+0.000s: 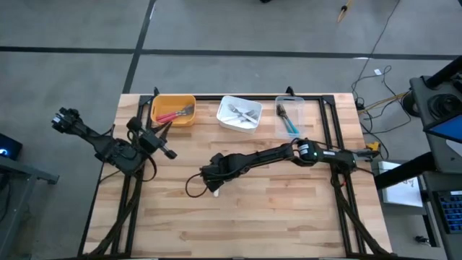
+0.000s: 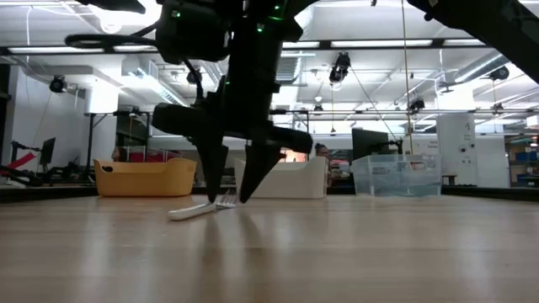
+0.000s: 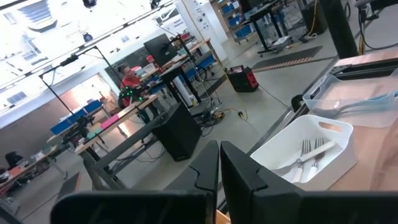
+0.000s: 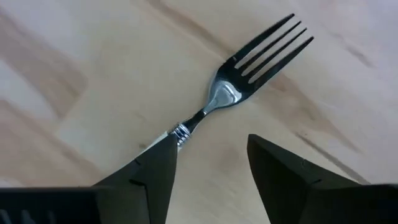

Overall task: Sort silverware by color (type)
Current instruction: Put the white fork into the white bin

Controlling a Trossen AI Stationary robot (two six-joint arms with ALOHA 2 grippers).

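White-handled fork (image 1: 214, 191) lies mid-surface under the right gripper (image 1: 211, 182), fingers spread astride it, nothing gripped. Left gripper (image 1: 162, 137) waits near the far left corner beside the orange bin (image 1: 173, 101), fingers closed and empty. No readable writing anywhere.
Low: fork (image 2: 200, 208) flat on the wood, one finger each side.
Left wrist: forks in the white bin (image 3: 329, 149).
Right wrist: silver tines (image 4: 264, 50), ringed neck, handle hidden behind one finger (image 4: 152, 177).
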